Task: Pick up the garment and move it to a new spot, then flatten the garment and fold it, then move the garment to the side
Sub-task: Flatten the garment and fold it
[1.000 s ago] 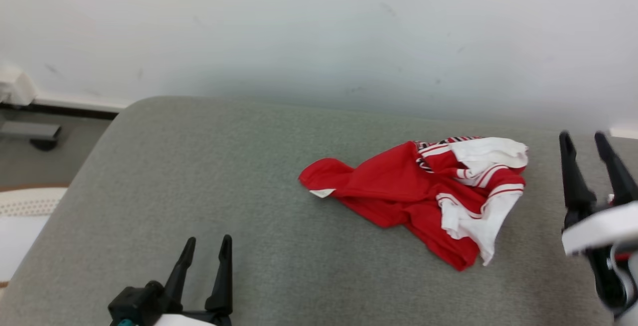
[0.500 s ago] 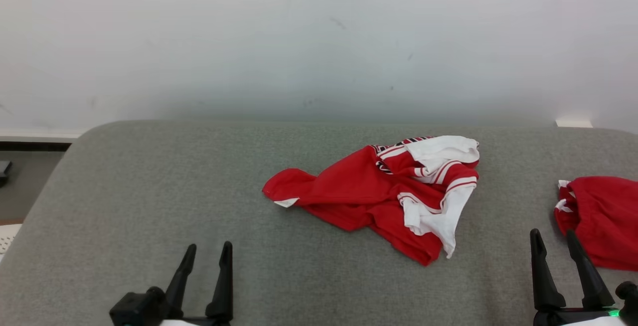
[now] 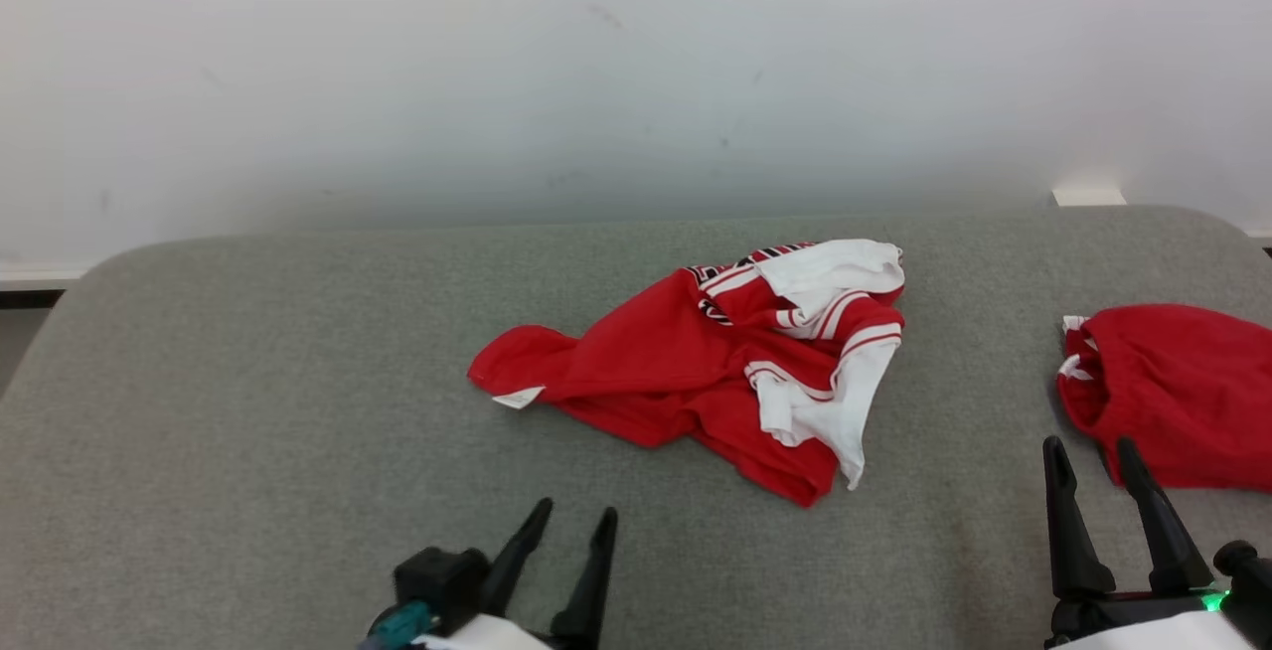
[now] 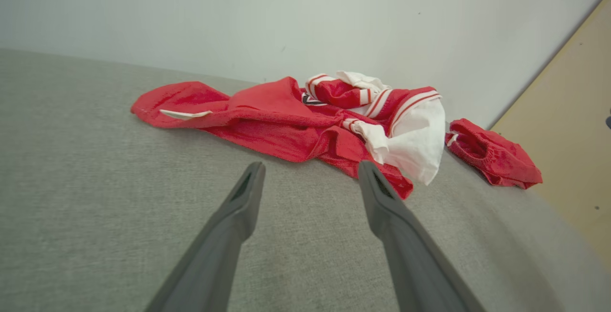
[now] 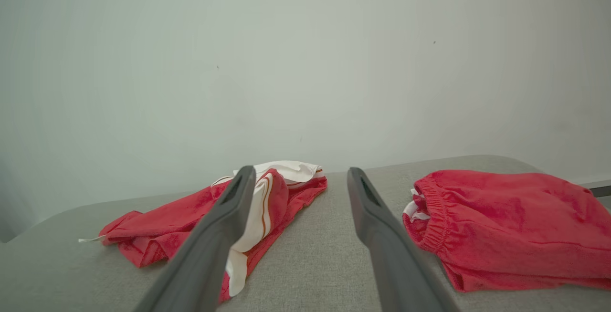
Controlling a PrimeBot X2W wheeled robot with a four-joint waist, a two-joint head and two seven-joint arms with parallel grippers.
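Head camera: a crumpled red and white garment (image 3: 686, 372) lies near the middle of the grey cushion (image 3: 248, 382); the left gripper (image 3: 574, 511) and right gripper (image 3: 1087, 446) both hover over the cushion's near side with jaws apart and empty, and red shorts (image 3: 1173, 392) at its right end are cut off by the frame. Left wrist camera: the garment's folds hide most of its dark lettering. Right wrist camera: one finger (image 5: 215, 235) covers part of the garment.

Right of the crumpled garment (image 3: 636, 372), the red shorts (image 3: 1173, 392) are cut off by the head view's edge. Black markings (image 3: 708, 310) near the garment's top are half buried in folds and cannot be read.
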